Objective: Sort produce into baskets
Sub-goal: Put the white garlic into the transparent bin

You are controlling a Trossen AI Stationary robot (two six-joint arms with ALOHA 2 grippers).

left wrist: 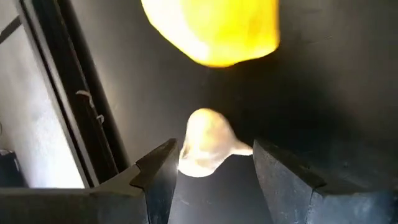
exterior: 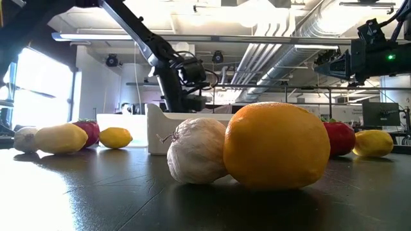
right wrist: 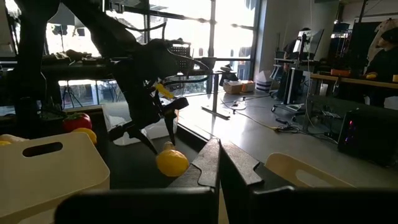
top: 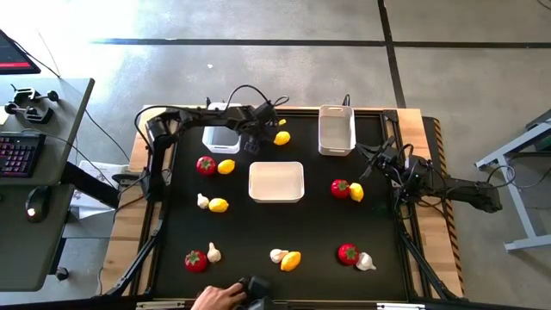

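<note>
Two matte-black jointed arms, looped black cables along links; left gripper (top: 255, 138) and right gripper (top: 385, 160): dark, angular, wedge-shaped fingers (left wrist: 155, 180).

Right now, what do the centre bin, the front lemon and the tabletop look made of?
Centre bin: white, smooth, evenly moulded walls, probably plastic. Front lemon: glossy orange-yellow skin with even highlights, likely a plastic toy, though rubber is possible. Tabletop: black, semi-gloss sheet showing soft reflections; exact material can't be told.

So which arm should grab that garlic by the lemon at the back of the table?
Left. The left gripper hovers open right over the garlic bulb, beside the lemon. The right gripper sits shut at the table's right edge, farther away.
</note>
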